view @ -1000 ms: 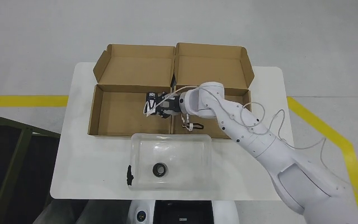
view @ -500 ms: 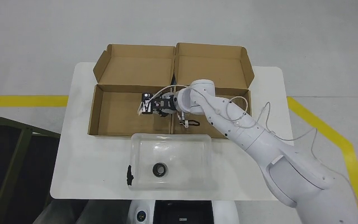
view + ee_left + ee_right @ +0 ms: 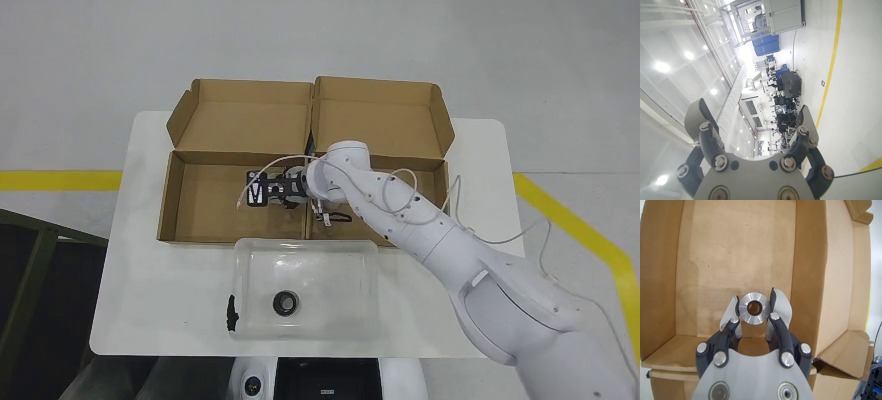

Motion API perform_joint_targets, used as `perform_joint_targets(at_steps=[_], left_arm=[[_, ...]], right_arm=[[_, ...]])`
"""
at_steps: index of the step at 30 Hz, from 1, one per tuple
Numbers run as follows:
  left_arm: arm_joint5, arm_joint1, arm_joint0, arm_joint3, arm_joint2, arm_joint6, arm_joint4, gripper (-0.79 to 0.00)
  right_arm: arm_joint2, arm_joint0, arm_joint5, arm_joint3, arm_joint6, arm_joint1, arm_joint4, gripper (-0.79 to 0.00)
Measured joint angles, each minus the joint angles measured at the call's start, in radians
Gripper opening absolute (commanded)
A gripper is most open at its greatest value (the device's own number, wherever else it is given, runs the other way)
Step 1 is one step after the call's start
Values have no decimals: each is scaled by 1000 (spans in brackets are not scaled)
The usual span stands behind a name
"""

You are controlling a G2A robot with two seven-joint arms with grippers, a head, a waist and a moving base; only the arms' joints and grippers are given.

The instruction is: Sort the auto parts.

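Note:
My right gripper (image 3: 754, 301) is shut on a silver metal bushing (image 3: 754, 308) with a round centre hole. It holds the bushing above the bare floor of the left cardboard box (image 3: 730, 253). From above, the right gripper (image 3: 258, 190) hangs over the right half of the left cardboard box (image 3: 205, 205). A dark ring (image 3: 286, 301) lies in the clear plastic bin (image 3: 250, 262) at the table's front. A small black part (image 3: 231, 315) sits at the bin's left front corner. My left gripper (image 3: 752, 109) is open, empty, and points out at the room.
The right cardboard box (image 3: 425, 190) stands beside the left one, both with lids folded back. A small dark loop on my right arm hangs over the right box. White table surface (image 3: 150, 290) shows left of the bin.
My right gripper has carried the bushing leftward, from near the wall between the two boxes to farther over the left box's floor.

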State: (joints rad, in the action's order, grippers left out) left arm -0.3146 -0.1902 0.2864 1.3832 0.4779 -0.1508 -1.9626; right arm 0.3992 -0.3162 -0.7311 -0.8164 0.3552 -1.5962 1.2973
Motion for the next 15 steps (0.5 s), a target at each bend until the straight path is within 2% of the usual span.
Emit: perform_joint_targets(at_steps=[2,3,9,15], left_arm=[[0,0,0,0,0,0,0,0],[0,0,0,0,0,0,0,0],[0,0,0,0,0,0,0,0],[0,0,0,0,0,0,0,0]], right_arm=[[0,3,-1,11,-1,-7,4,-406],[-1,5,-1,17,-2,-11,8,-397],[14,19,-6,23,-25,-22,16,-400],[56,17,-47,-21,-49,-14,-10,-403]])
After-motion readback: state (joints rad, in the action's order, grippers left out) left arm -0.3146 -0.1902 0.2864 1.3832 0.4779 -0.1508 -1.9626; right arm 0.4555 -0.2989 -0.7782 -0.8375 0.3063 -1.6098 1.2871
